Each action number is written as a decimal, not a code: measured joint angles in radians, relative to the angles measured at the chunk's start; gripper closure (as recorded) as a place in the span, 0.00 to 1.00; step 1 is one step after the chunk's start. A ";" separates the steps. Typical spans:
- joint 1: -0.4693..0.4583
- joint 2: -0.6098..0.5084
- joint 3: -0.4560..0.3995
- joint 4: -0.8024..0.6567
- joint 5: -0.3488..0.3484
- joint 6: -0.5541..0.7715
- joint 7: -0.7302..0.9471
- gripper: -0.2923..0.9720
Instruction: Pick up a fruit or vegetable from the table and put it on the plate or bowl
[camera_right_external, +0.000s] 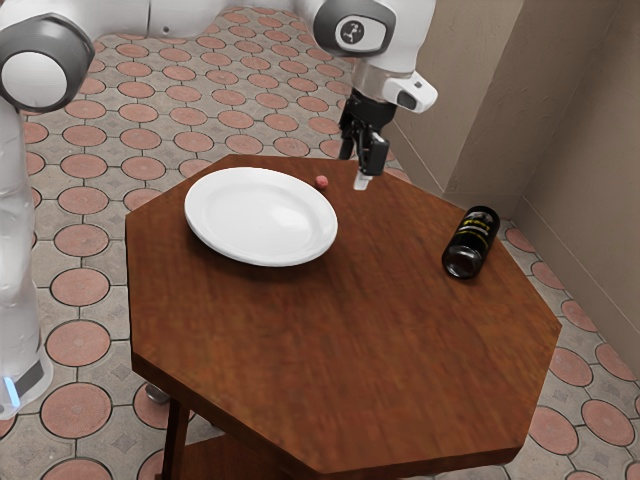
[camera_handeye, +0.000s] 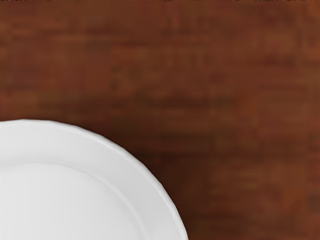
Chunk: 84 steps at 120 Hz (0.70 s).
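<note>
On the exterior view's left, the white plate (camera_right_external: 197, 222) sits bare on the wooden counter (camera_right_external: 350, 340), with nothing on it yet. Just beyond its far rim lies 1 small red fruit (camera_right_external: 322, 181), resting on the wood close to the plate but apart from it. A little to the right of the fruit, the end effector (camera_right_external: 362, 181) hangs low over the counter. I cannot tell whether it is parted or closed, though the fruit is plainly not in it. Farther right, a dark bottle (camera_right_external: 471, 242) lies on its side. By my reckoning both the pickup and the placing are left.
</note>
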 joint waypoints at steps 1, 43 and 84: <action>0.000 0.000 0.000 0.000 0.000 0.000 0.000 0.23; -0.126 0.011 0.141 0.146 -0.024 0.027 -0.018 0.23; -0.037 0.210 0.357 0.312 -0.029 0.042 -0.031 0.23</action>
